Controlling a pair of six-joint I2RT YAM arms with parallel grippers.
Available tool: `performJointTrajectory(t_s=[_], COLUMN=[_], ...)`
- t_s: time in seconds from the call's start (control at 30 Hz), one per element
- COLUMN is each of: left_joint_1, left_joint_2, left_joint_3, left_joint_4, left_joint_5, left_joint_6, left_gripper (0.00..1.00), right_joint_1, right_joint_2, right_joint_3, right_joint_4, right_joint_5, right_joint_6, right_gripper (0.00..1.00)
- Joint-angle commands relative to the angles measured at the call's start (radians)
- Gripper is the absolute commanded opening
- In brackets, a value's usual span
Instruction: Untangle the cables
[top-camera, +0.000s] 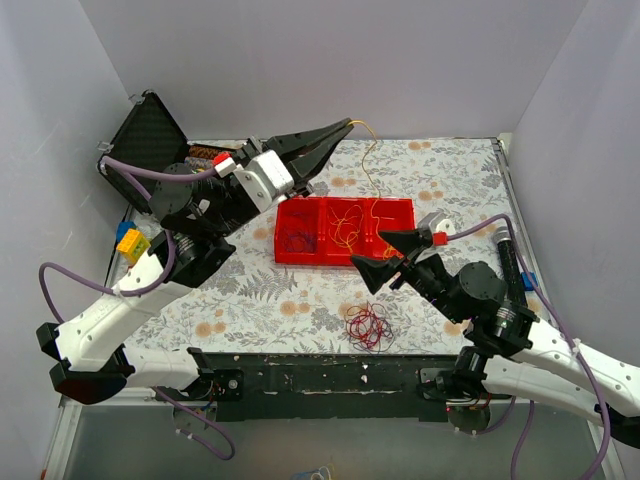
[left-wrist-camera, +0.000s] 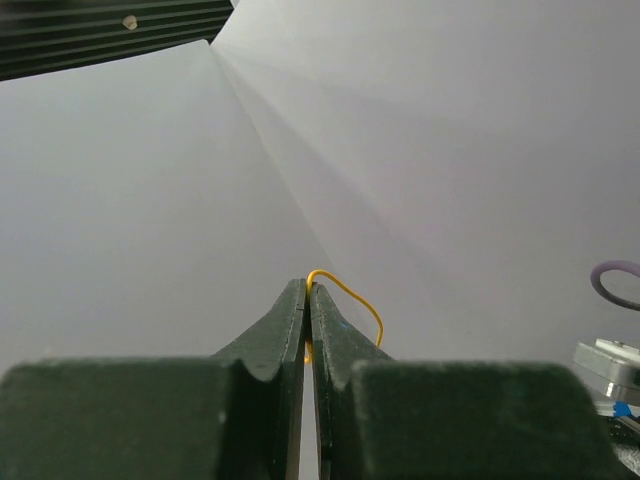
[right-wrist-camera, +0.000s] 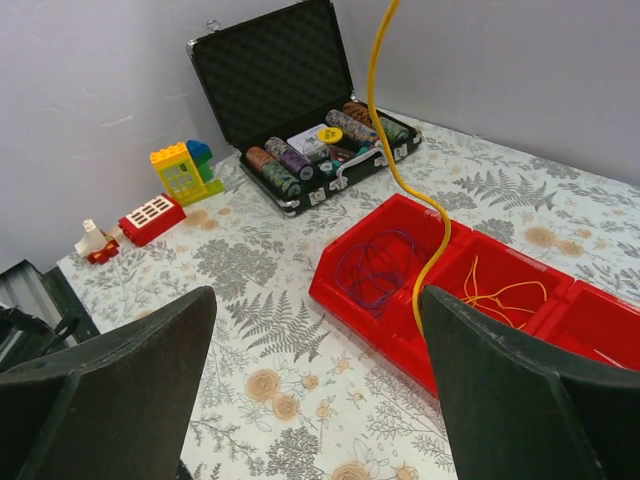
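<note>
Separation seems under way: overhead, the left hand holds a yellow wire trailing into the red tray, red wires on the table. Left wrist: clamped shut on it. Right wrist: right hand gapes empty; next, probably drawing it clear.

Robotics lab cell, I'd say, a test rig rather than anyone's home. Plain pale walls box the table in on three sides. My left arm and right arm are bolted to a black metal rail along its near edge, with purple leads looping off them. The fern-print cloth carries what look like staged props. A red compartment tray sits mid-table, thin cables lie in it and bunched by the near edge, an open foam-lined case of chips is at the far left corner, and toy bricks are along the left edge.
</note>
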Motion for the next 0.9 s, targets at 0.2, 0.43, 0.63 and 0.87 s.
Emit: performJointTrajectory(t_s=[0.2,0.43,0.63,0.87], left_joint_1=[-0.005,-0.006,-0.006,-0.006], left_joint_2=[-0.006,0.002,-0.011,-0.031], left_joint_3=[0.029,0.052,0.04,0.005], left_joint_4=[-0.018,-0.017,-0.018,-0.015], left_joint_5=[0.048,0.045,0.039,0.042], left_joint_6=[-0.047,-0.047,-0.035,-0.018], left_gripper=[0.0,0.0,0.0,0.0], right_joint_1=[0.006,0.006,0.008,0.006], right_joint_2=[0.089,0.194,0.215,0.176], right_joint_3=[0.043,0.056,0.073,0.053], right_joint_4=[0.072,0.153,0.197,0.219], right_joint_5=[0.038,-0.028,-0.101,-0.141], right_joint_6=[-0.047,-0.024,0.001,0.062], right_gripper=[0.67,0.64,0.71,0.8])
